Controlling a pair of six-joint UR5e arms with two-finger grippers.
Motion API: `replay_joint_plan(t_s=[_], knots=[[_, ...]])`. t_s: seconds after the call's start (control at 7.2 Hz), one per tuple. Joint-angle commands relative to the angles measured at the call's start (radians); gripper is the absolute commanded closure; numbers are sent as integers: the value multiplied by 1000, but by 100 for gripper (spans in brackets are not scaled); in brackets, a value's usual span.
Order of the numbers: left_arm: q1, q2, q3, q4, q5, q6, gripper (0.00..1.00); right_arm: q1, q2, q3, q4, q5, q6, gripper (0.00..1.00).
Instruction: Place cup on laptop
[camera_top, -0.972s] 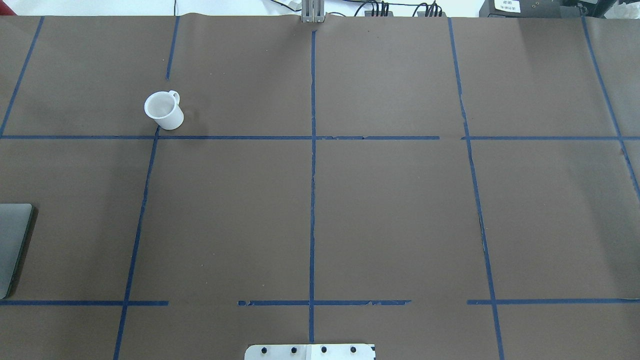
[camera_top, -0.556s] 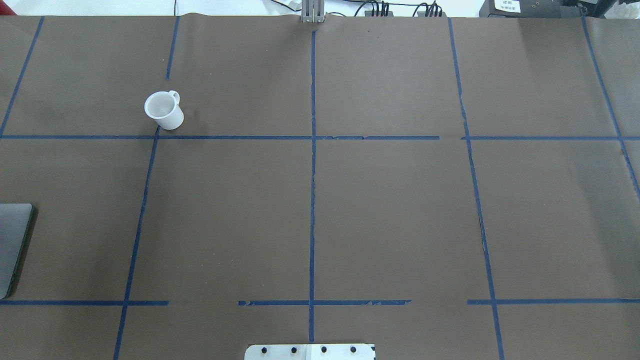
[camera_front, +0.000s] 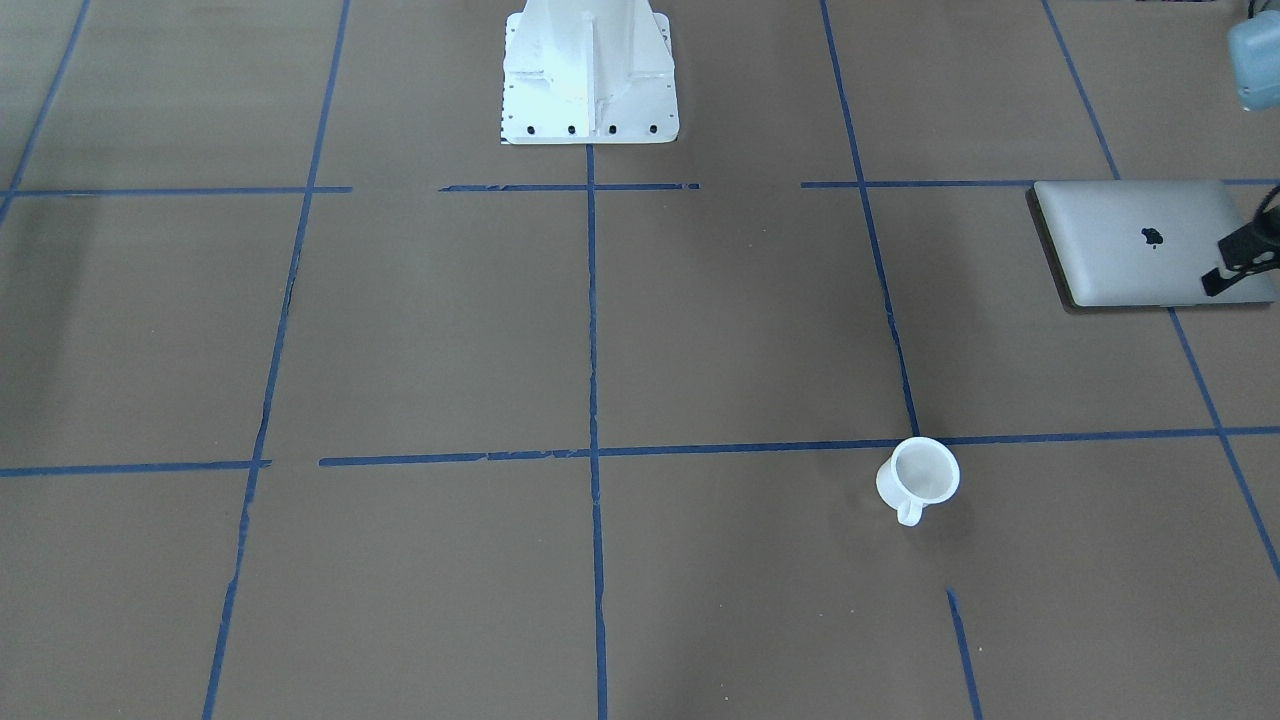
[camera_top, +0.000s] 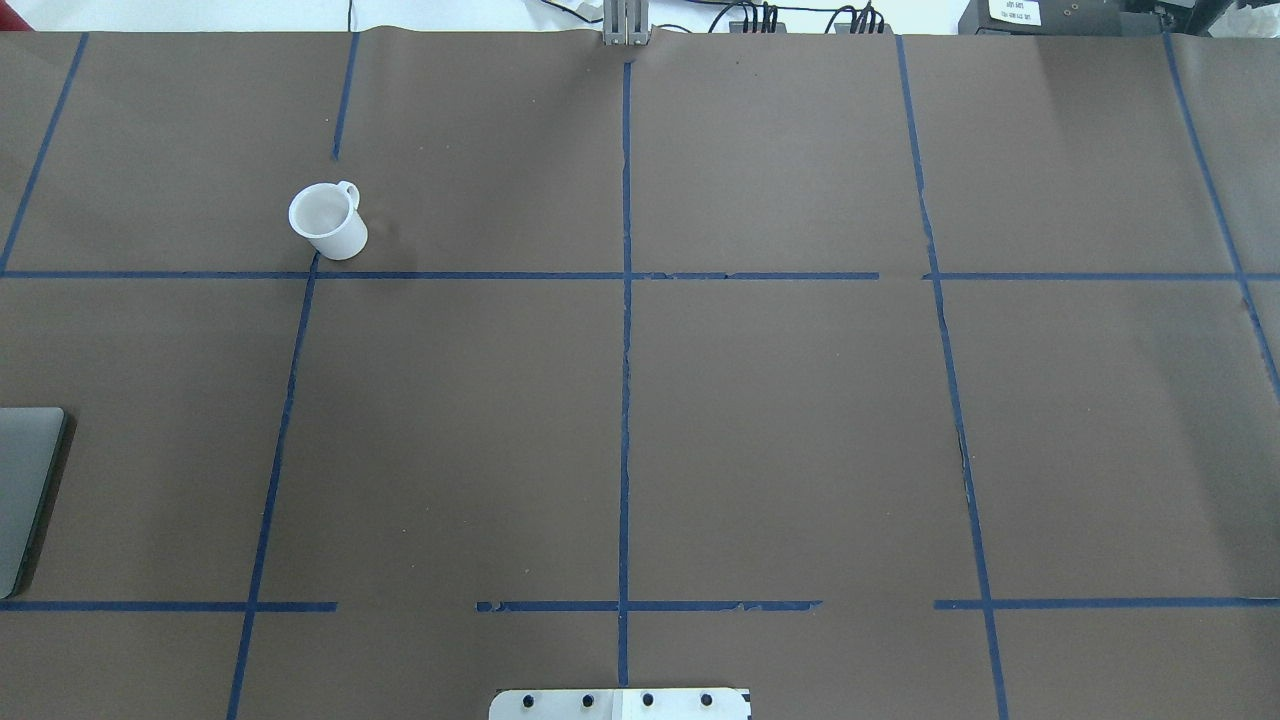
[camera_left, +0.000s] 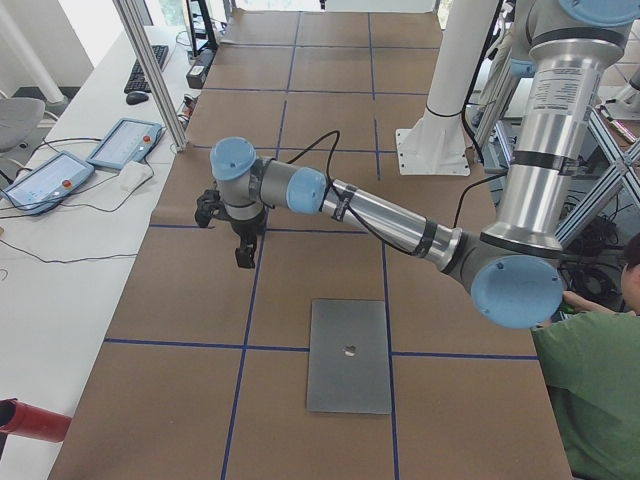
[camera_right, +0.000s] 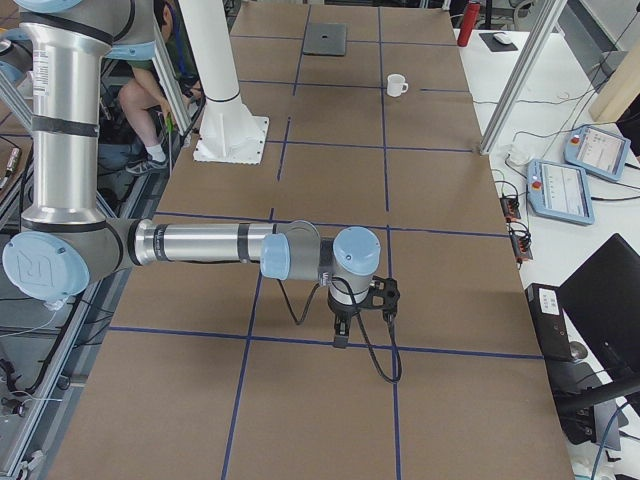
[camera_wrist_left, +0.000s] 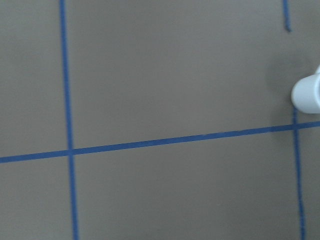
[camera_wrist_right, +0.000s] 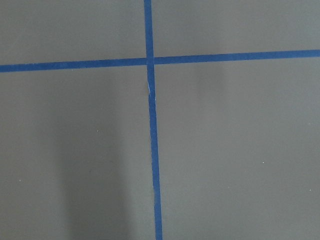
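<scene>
The white cup stands upright on the brown table, handle toward the operators' side; it also shows in the overhead view, the exterior right view and at the right edge of the left wrist view. The closed silver laptop lies flat near the table's left end, cut off at the overhead view's edge. My left gripper hangs in the air beyond the laptop, empty and open. My right gripper hangs over the table's other end, open.
The white robot pedestal stands at the table's near middle edge. Blue tape lines grid the table. Teach pendants lie on a side bench. A person in green sits beside the robot's left side.
</scene>
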Motion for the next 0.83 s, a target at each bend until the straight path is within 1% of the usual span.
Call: replay_joint_plan(t_s=[0.0,0.14,0.28,0.42,0.56,0.69], knots=[[109,-88,-31,7,-12,-136,0,0,0,0,0,0,0,0],[117,-91,-35,-2,-12,-138,0,0,0,0,0,0,0,0],[146,-120,-20,2,-9,-143,0,0,0,0,0,0,0,0],[166,-158,12,7,-6,-193,0,0,0,0,0,0,0,0],[222,-191,35,-1,41,-275,0,0,0,0,0,0,0,0],[232,-242,99,-13,84,-288,0,0,0,0,0,0,0,0]])
